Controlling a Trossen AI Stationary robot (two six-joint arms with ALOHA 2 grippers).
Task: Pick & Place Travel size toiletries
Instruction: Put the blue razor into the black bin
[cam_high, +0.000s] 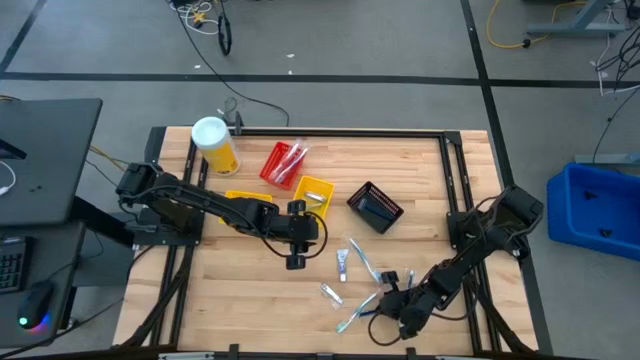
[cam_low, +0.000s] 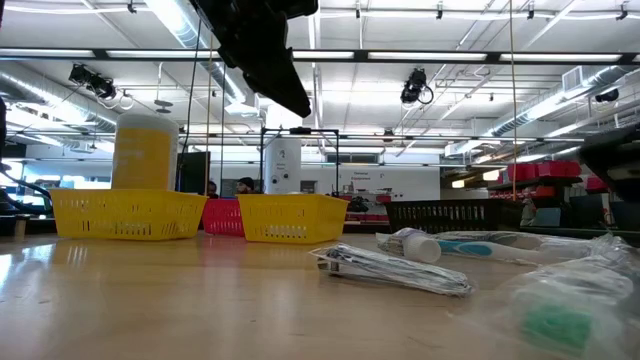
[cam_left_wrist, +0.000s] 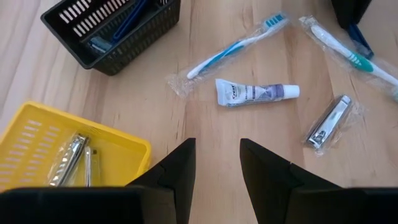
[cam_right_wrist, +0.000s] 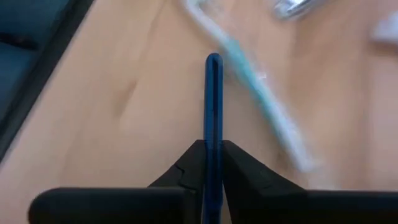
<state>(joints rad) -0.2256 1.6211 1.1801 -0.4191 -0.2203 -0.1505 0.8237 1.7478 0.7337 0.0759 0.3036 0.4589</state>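
Observation:
Wrapped toiletries lie loose on the wooden table: a white toothpaste tube (cam_left_wrist: 255, 93), a blue toothbrush (cam_left_wrist: 236, 46), a green toothbrush (cam_left_wrist: 348, 53) and a metal nail clipper (cam_left_wrist: 328, 121). My left gripper (cam_left_wrist: 217, 146) (cam_high: 296, 260) hovers open near the table's middle, just short of the tube, touching nothing. My right gripper (cam_right_wrist: 213, 144) (cam_high: 392, 298) is near the table's front right, shut on a slim blue item (cam_right_wrist: 213, 93), with the green toothbrush (cam_right_wrist: 261, 93) lying beneath it. My right gripper pinches the slim blue item between its two fingers, at the stretch nearest the fingertips (cam_right_wrist: 213, 134). The fingers lie along it, and its free end (cam_right_wrist: 213, 59) sticks straight out past them above the table. Which end of the item is held is hidden by the fingers.
A yellow bin (cam_left_wrist: 37, 130) (cam_high: 318, 190) holding metal clippers sits beside my left gripper. A black bin (cam_left_wrist: 112, 56) (cam_high: 375, 207) with blue items stands beyond it. A red bin (cam_high: 283, 163), a second yellow bin (cam_high: 245, 197) and a yellow canister (cam_high: 215, 145) stand toward the far left.

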